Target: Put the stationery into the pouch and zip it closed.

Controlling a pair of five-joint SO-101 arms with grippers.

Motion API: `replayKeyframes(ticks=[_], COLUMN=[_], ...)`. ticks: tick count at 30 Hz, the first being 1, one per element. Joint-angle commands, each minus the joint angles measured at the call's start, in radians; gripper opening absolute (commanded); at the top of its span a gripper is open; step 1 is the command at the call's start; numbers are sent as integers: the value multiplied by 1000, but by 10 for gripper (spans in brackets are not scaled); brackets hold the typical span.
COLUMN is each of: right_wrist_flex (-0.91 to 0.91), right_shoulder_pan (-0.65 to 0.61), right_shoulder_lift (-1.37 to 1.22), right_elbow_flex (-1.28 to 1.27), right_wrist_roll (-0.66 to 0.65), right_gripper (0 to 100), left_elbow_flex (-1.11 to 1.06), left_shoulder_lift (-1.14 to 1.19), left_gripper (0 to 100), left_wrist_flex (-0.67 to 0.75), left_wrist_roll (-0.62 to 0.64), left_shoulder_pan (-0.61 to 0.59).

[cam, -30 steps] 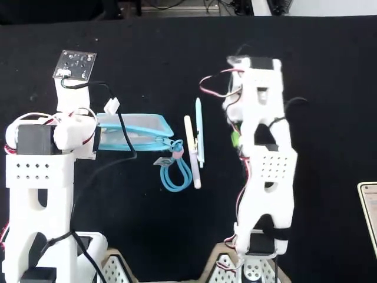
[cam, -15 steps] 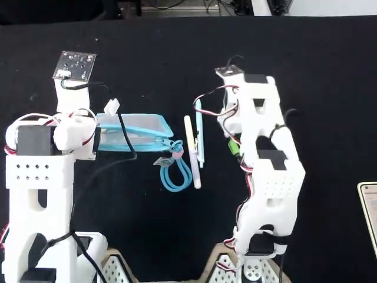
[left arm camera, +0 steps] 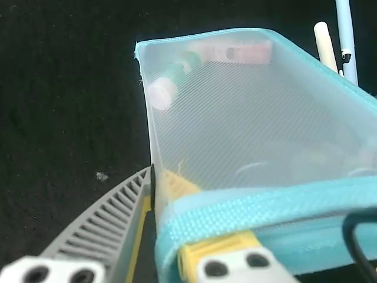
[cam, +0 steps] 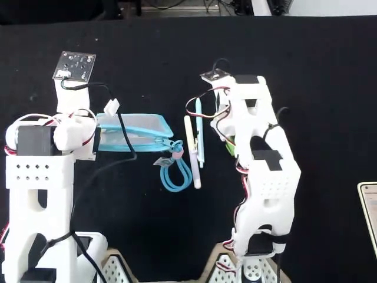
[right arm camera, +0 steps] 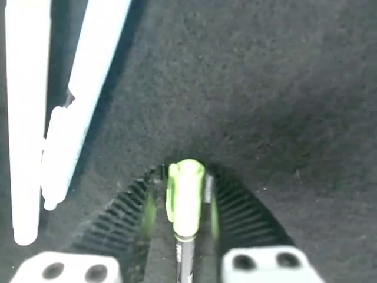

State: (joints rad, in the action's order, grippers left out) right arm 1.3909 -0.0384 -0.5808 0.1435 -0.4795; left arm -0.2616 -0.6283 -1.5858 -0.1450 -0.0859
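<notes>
**High view:** The left arm (cam: 41, 177) pins the pouch (cam: 138, 127) at mid-left of the frame. My right arm (cam: 265, 177) stands centre-right with a green pen (cam: 233, 141) at its tip. A cream pen (cam: 191, 156) and a light blue pen (cam: 199, 127) lie side by side between the two arms, just right of the pouch. A blue loop strap (cam: 175, 175) trails below the pouch's end. The surface (cam: 330, 88) is black cloth, and a pale flat object (cam: 368, 212) juts in at the right edge. Cables (cam: 171, 7) run along the room's top edge.

**Left wrist view:** The left arm's fingers (left arm camera: 112, 227) are clamped on the pouch (left arm camera: 253, 118) at its teal zip band. Through the mesh I make out a pink-capped item (left arm camera: 162, 91) and a flat pale piece (left arm camera: 235, 52) at the far end. How wide the mouth gapes, I cannot tell. The cream pen (left arm camera: 322, 35) and the light blue pen (left arm camera: 344, 29) sit at the upper right.

**Right wrist view:** The right arm's fingers (right arm camera: 126, 221) are closing on the green pen (right arm camera: 185, 188), which lies flat on the cloth. The cream pen (right arm camera: 26, 118) and the light blue pen (right arm camera: 88, 88) lie at the upper left.

I judge the loading half done, with this pen about to be gripped and two more waiting. The next move calls for carrying the green pen over the loose pair and lining it up with the pouch's opening. The zip comes last.
</notes>
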Motion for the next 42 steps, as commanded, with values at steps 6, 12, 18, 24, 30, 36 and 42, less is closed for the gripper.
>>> replayKeyframes(ticks=[6,12,18,24,30,36,42], right_wrist_flex=[40,222,235,190,183,71,-40], right_shoulder_pan=[43,25,-64,-114,-210,-373,-535], right_shoulder_lift=[15,196,490,757,1053,1294,1509], right_elbow_flex=[1,51,-51,-179,-220,-219,-226], right_wrist_roll=[-17,-12,43,115,201,393,477], right_gripper=[11,11,11,11,11,11,11], left_elbow_flex=[8,8,7,5,7,5,5], left_shoulder_lift=[3,3,3,3,3,3,3], left_gripper=[29,29,29,29,29,29,29], left_wrist_flex=[6,6,6,6,6,6,6], left_wrist_roll=[9,9,9,9,9,9,9], left_shoulder_pan=[13,13,13,13,13,13,13])
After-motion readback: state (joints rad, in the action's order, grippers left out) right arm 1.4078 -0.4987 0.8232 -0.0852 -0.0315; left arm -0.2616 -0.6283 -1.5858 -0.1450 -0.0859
